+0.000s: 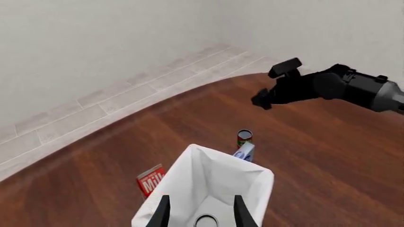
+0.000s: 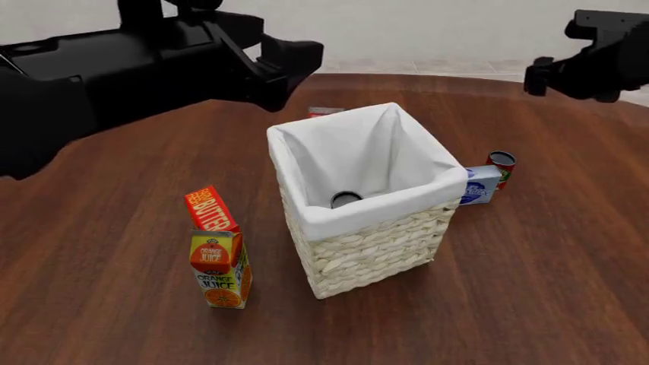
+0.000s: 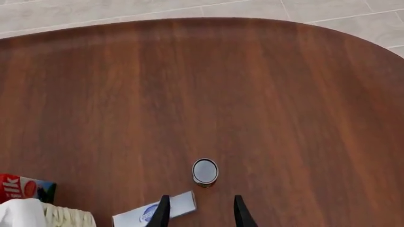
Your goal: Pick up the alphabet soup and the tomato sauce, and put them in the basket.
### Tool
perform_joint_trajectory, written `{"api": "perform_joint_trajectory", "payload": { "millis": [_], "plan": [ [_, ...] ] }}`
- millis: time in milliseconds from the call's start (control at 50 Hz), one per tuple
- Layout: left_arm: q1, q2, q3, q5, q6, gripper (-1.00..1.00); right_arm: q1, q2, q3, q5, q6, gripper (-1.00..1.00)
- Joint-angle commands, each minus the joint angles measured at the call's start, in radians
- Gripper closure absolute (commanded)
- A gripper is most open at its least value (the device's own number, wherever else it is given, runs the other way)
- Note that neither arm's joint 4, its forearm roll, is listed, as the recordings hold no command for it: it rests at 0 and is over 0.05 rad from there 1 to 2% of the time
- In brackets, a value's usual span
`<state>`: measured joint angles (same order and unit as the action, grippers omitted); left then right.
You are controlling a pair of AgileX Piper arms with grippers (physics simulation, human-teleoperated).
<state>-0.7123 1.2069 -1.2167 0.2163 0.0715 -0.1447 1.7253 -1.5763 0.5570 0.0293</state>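
Right end effector (image 3: 197,210) released above tomato sauce (image 3: 205,171), blue-white box (image 3: 154,216) beside, w/ basket (image 2: 378,239) nearby.

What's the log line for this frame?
alphabet soup: in basket | tomato sauce: on table | left hand: open | right hand: open

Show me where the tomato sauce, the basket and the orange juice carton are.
tomato sauce (image 2: 501,161), front view, its dark top.
basket (image 2: 378,247), front view, its woven front wall.
orange juice carton (image 2: 219,272), front view, its printed front face.
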Motion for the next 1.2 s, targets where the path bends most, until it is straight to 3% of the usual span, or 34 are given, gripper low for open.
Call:
{"api": "perform_joint_trajectory", "payload": {
  "millis": [20,420,720,940,960,1100,1120,1140,1160,1200],
  "plan": [
    [-0.006,0.008,0.01,-0.014,-0.009,-1.0,-0.008,0.075,-0.102,0.063,0.023,-1.0],
    [-0.017,0.013,0.029,-0.032,-0.024,-1.0,-0.015,0.194,-0.283,0.203,0.05,-1.0],
    [-0.015,0.005,0.053,-0.048,-0.035,-1.0,0.013,0.24,-0.33,0.259,0.066,-1.0],
    [-0.012,-0.003,0.072,-0.059,-0.043,-1.0,-0.018,0.289,-0.38,0.284,0.036,-1.0],
    [-0.012,-0.003,0.072,-0.06,-0.044,-1.0,-0.014,0.291,-0.385,0.289,0.008,-1.0],
    [-0.011,-0.006,0.079,-0.066,-0.047,-1.0,-0.026,0.334,-0.432,0.338,0.019,-1.0],
    [-0.01,-0.008,0.081,-0.067,-0.048,-1.0,-0.102,0.368,-0.47,0.366,-0.028,-1.0],
    [-0.009,-0.008,0.082,-0.068,-0.048,-1.0,-0.117,0.378,-0.478,0.374,-0.063,-1.0],
    [-0.009,-0.008,0.084,-0.07,-0.049,-1.0,-0.061,0.368,-0.465,0.364,-0.024,-1.0],
    [-0.008,-0.009,0.09,-0.075,-0.053,-1.0,-0.059,0.384,-0.481,0.375,-0.018,-1.0]
  ]
}}
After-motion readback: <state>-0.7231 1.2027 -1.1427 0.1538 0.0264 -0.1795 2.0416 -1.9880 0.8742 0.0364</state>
